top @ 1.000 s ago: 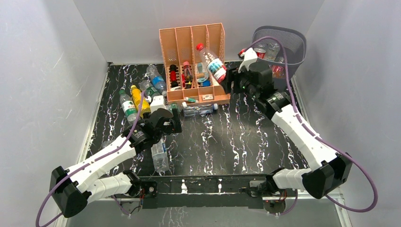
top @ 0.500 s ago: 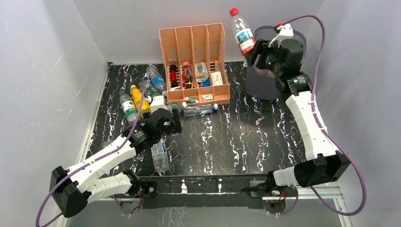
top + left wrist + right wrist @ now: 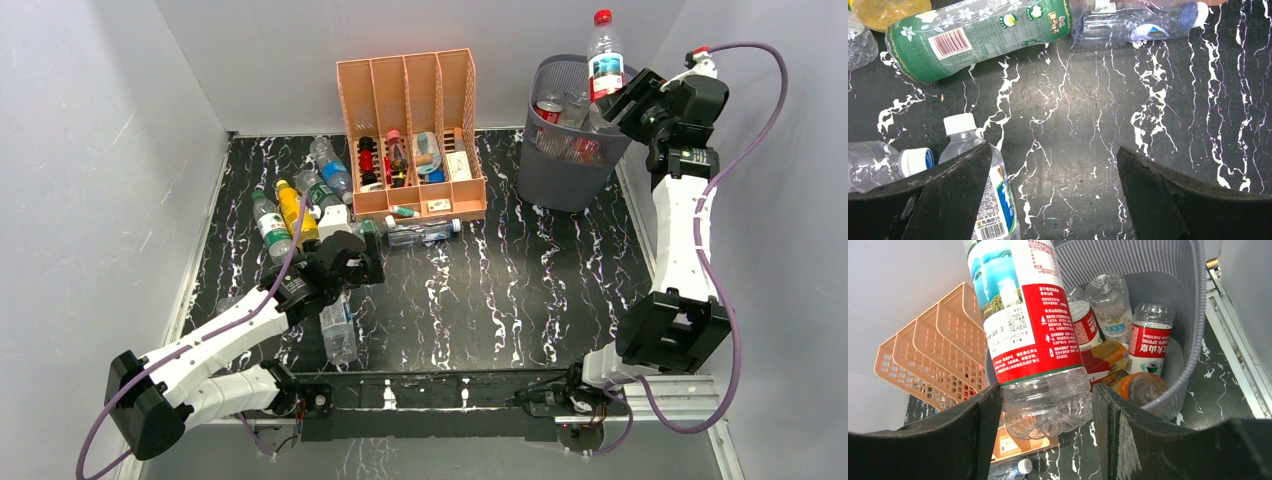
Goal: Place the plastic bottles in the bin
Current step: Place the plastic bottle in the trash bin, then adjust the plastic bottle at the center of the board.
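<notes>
At upper right of the top view, the right hand (image 3: 610, 98) is clamped on the lower body of a red-capped water bottle (image 3: 603, 55), held upright above the bin (image 3: 560, 190). In the right wrist view the red-and-white label sits above the fingers (image 3: 958, 435), and the bottles in the bin (image 3: 1148, 347) lie below. The bin stands on the counter (image 3: 500, 290), right of the peach file organizer (image 3: 410, 130).

At lower left, the left hand (image 3: 350, 260) is spread wide with nothing between its jaws, low over the counter. A white-capped clear bottle (image 3: 980, 195) lies at its left finger, and a green bottle (image 3: 978, 42) lies beyond. More loose bottles (image 3: 290, 210) are clustered on the counter left of the organizer.
</notes>
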You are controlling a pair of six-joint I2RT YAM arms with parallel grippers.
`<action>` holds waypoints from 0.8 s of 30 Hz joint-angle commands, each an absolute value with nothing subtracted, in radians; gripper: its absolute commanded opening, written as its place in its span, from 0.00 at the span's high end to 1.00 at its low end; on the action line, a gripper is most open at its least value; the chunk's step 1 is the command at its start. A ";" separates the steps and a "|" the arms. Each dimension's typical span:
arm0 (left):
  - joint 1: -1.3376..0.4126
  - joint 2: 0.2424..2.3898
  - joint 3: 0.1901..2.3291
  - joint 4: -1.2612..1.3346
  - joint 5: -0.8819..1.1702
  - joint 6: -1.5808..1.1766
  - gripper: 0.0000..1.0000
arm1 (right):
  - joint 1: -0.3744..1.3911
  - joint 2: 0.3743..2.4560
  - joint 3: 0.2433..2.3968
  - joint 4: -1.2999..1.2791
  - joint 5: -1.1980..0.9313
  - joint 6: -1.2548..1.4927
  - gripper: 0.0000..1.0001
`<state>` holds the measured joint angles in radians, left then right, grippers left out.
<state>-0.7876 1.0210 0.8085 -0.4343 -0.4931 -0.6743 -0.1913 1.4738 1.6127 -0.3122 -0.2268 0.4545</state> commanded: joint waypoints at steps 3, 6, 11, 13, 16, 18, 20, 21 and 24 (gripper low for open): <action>-0.783 1.005 0.805 -0.443 -0.497 -0.675 0.05 | -0.250 1.481 1.663 -0.238 -0.331 0.533 0.33; -0.783 1.011 0.808 -0.440 -0.496 -0.675 0.05 | -0.256 1.483 1.666 -0.244 -0.328 0.535 0.21; -0.784 1.016 0.812 -0.440 -0.494 -0.675 0.05 | -0.265 1.511 1.703 -0.271 -0.331 0.533 0.12; -0.784 1.016 0.813 -0.441 -0.494 -0.675 0.05 | -0.268 1.524 1.717 -0.277 -0.332 0.532 0.09; -0.784 1.013 0.813 -0.445 -0.494 -0.675 0.05 | -0.271 1.545 1.743 -0.292 -0.334 0.532 0.08; -0.784 1.014 0.814 -0.446 -0.494 -0.675 0.05 | -0.273 1.558 1.767 -0.312 -0.333 0.531 0.08; -0.784 1.012 0.814 -0.446 -0.494 -0.676 0.05 | -0.275 1.552 1.763 -0.309 -0.334 0.532 0.07; -0.784 1.011 0.813 -0.446 -0.495 -0.676 0.05 | -0.274 1.546 1.756 -0.305 -0.338 0.533 0.07; -0.784 1.015 0.811 -0.441 -0.494 -0.677 0.05 | -0.274 1.525 1.733 -0.282 -0.373 0.544 0.07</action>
<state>-0.7876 1.0214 0.8085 -0.4343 -0.4896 -0.6743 -0.2691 1.5620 1.7096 -0.3302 -0.3241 0.5282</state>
